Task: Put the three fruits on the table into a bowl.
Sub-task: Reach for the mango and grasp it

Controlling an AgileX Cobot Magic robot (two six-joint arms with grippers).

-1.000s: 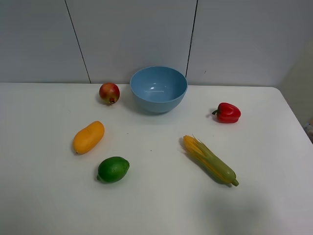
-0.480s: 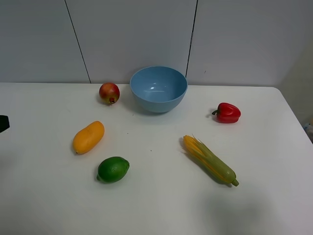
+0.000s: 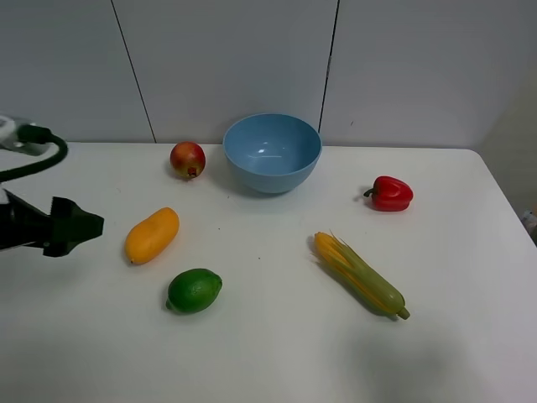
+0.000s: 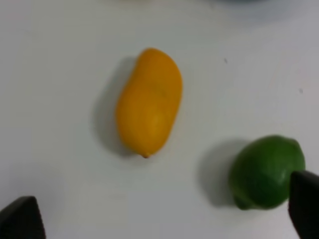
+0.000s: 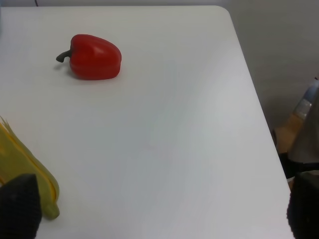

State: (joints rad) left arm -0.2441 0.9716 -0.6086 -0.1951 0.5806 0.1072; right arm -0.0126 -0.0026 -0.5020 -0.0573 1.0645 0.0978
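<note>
Your left gripper [image 3: 84, 225] hangs wide apart near the mango [image 3: 152, 236] — spread to straddle it, likely. Mango, lime [image 3: 194, 290] and pomegranate [image 3: 187, 159] lie on the table [image 3: 268, 353], blue bowl [image 3: 273, 175] empty. Right gripper [image 5: 159, 211] — apart too.

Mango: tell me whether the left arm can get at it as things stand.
Probably yes. The left end effector sits open just beside the mango, with only bare table between them; the lime lies off to the side.

A bare robot test bench: plain white table [image 3: 470, 353] against a seamed grey panel wall [image 3: 226, 59].
</note>
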